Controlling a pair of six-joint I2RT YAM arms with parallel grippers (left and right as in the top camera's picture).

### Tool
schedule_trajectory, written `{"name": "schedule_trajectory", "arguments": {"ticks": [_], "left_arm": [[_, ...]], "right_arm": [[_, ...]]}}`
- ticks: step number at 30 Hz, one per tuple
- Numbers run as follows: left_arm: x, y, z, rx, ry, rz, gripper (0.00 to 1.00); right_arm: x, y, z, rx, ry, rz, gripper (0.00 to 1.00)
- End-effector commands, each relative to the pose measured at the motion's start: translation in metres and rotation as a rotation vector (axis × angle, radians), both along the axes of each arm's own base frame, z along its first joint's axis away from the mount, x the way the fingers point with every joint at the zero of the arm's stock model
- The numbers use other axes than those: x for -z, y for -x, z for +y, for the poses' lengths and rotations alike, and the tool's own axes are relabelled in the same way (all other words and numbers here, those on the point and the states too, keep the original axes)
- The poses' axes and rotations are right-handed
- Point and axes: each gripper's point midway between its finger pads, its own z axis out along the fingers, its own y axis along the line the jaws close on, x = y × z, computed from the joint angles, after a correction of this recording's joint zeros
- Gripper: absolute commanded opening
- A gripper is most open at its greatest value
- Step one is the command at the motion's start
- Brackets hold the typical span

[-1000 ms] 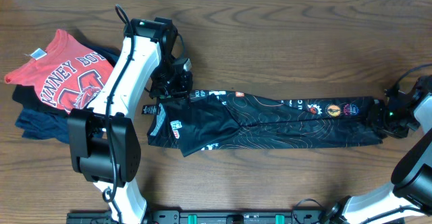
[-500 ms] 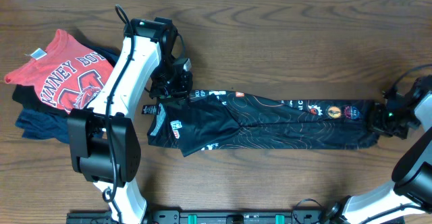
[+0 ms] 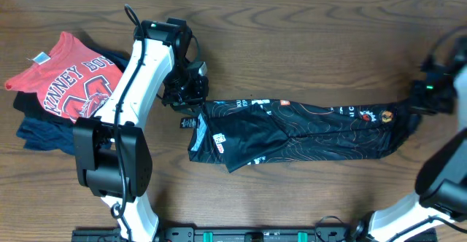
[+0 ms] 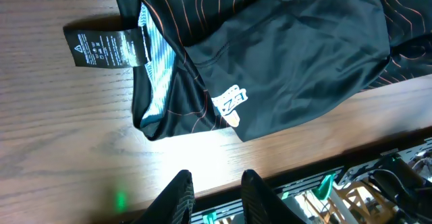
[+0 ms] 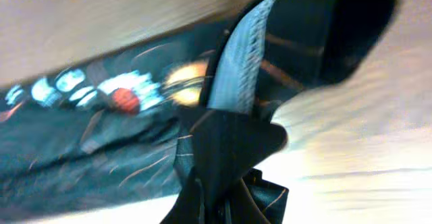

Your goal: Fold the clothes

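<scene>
Jersey [image 3: 292, 129] on table [image 3: 306, 38] centre, long strip, axis 9-to-3, neck tag [image 4: 104, 47] end toward 9. Right gripper [image 3: 419, 100] at 3, pinched tight on jersey end. Left gripper [image 4: 216, 178] at 9, angled down, slightly parted, empty.

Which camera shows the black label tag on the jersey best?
The left wrist view: the tag lies flat on the table at the jersey's edge, large and unobstructed, its print too small to read. Overhead shows only a tiny dark patch. The right wrist view misses it.
</scene>
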Motion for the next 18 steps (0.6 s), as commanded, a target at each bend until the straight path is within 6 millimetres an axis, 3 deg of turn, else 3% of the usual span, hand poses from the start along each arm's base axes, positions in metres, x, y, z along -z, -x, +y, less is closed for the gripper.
{"name": "schedule_trajectory", "arguments": {"ticks": [1, 5, 9, 18], "left_arm": [[0.000, 0.002, 0.002, -0.004, -0.007, 0.007, 0.27], [0.000, 0.002, 0.002, -0.004, -0.007, 0.007, 0.27], [0.000, 0.002, 0.002, -0.004, -0.007, 0.006, 0.27], [0.000, 0.002, 0.002, -0.004, -0.007, 0.006, 0.27]], "right_arm": [[0.000, -0.004, 0.046, -0.142, -0.012, 0.040, 0.01], [0.005, 0.003, 0.101, -0.263, -0.025, 0.102, 0.01], [0.011, 0.012, 0.139, -0.347, -0.025, 0.146, 0.01], [0.034, 0.040, 0.178, -0.444, -0.019, 0.225, 0.01]]}}
